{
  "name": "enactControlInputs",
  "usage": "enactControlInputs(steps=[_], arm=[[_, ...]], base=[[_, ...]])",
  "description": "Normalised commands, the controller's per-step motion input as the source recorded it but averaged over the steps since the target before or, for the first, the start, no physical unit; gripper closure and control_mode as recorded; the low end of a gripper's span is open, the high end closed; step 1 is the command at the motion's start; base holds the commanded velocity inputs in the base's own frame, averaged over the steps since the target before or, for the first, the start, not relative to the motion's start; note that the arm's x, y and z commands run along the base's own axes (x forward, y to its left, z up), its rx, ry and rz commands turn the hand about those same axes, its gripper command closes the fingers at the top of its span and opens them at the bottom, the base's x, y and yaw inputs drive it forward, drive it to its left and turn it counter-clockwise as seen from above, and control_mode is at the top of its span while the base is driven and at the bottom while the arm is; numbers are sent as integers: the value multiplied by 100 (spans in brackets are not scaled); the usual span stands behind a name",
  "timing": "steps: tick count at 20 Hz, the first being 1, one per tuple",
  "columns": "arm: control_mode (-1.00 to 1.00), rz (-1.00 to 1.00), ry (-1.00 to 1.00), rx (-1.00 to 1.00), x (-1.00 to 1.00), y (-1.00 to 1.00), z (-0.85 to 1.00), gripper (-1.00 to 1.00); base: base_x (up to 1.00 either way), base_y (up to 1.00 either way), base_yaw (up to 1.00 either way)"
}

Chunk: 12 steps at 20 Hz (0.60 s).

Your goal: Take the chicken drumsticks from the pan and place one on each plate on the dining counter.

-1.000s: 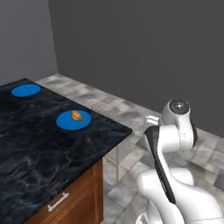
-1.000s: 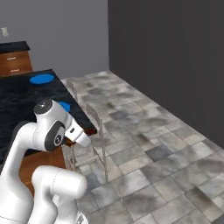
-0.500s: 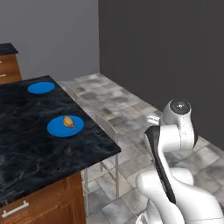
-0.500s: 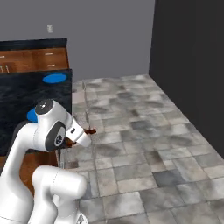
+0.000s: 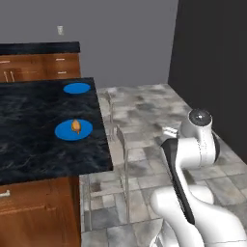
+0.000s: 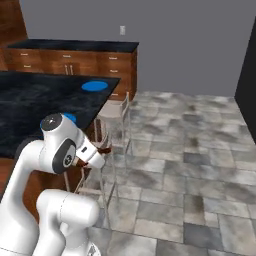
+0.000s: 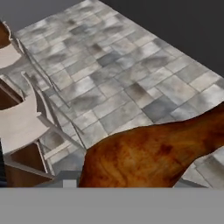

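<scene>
The end effector (image 6: 102, 151) sits tucked in close to the arm, out over the grey tiled floor (image 6: 200, 165) beside the dining bench (image 5: 38, 125), and it's clamped on the dark reddish-brown drumstick (image 7: 153, 153). In the hand view that drumstick sprawls big across the lower right, with the floor tiles far below it. In the right base view a sliver of its reddish-brown peeks out at the hand, just in front of the pale bar stools (image 6: 117, 117). On the black marbled top, the near blue plate (image 5: 62, 133) carries the golden-tan drumstick (image 5: 75, 126), lying about in the plate's middle. The far blue plate (image 5: 77, 88) lies bare, well apart from the near one toward the far edge. Behind the bench runs a wall counter (image 6: 75, 57) with brown drawers.
</scene>
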Motion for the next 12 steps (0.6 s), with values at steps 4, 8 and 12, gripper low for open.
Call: enactControlInputs(steps=[4,8,12], arm=[[100,0,0,0,0,0,0,100],[100,0,0,0,0,0,0,100],[100,0,0,0,0,0,0,100]], base=[[23,-86,63],[61,-92,54],[82,-92,52]])
